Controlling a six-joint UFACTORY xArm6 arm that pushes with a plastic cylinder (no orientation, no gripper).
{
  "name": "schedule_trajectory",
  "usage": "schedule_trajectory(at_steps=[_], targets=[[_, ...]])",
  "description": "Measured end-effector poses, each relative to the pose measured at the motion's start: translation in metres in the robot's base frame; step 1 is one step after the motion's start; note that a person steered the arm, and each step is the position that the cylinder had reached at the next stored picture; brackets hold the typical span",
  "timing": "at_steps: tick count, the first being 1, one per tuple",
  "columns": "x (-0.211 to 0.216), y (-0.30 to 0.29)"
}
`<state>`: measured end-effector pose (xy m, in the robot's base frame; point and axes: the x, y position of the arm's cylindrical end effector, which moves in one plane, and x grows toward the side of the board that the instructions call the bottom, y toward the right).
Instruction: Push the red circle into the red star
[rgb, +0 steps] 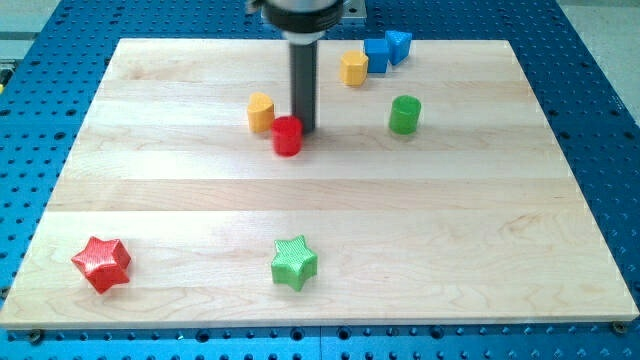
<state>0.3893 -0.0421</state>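
The red circle (287, 137) is a short red cylinder at the upper middle of the wooden board (500, 230). It looks slightly blurred. My tip (303, 128) stands right at its upper right side, touching or almost touching it. The red star (102, 264) lies far off at the view's bottom left corner of the board, well apart from the red circle.
A yellow block (261, 112) sits just left of the red circle. A green star (294, 262) lies at bottom centre. A green cylinder (404, 115) stands to the right. A yellow block (353, 68) and two blue blocks (377, 54) (399, 45) cluster at the top.
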Motion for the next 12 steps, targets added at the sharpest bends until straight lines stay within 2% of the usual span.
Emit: schedule_trajectory(at_steps=[1,2,4,5,6,7,8,9,10,11,12], targets=[[0.057,-0.064],[0.098,-0.098],[0.061,0.012],[0.097,0.037],[0.123,-0.003],[0.139,-0.085],[0.141,-0.114],[0.114,-0.109],[0.102,-0.127],[0.139,-0.158],[0.157,-0.165]])
